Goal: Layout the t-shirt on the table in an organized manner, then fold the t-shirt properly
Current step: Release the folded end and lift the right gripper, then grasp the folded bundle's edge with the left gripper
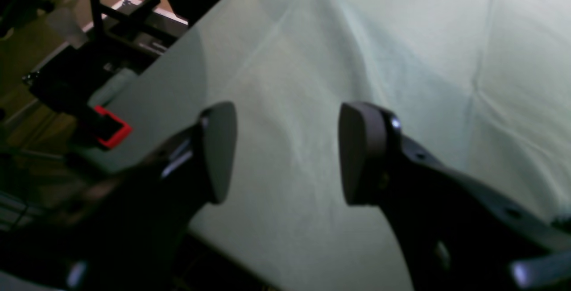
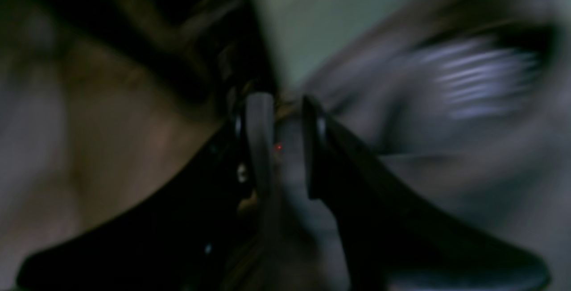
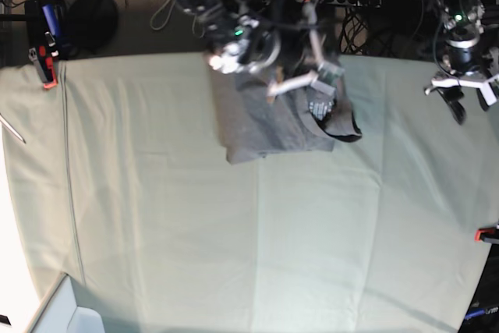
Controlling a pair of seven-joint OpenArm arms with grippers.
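Grey t-shirt (image 3: 269, 118) bunched at the far edge of the table (image 3: 234, 255), one claw on it.

My right gripper (image 2: 281, 143) stands narrow with grey cloth pinched between its fingers; the wrist view is blurred. I judge the layout step unfinished: I would draw the gathered shirt toward the table's middle and lift slowly so it unfurls without twisting. My left gripper (image 1: 285, 152) hangs wide and empty over bare green cloth near a red clamp (image 1: 111, 128), well apart. The pale neck label shows streaks only; nothing readable.
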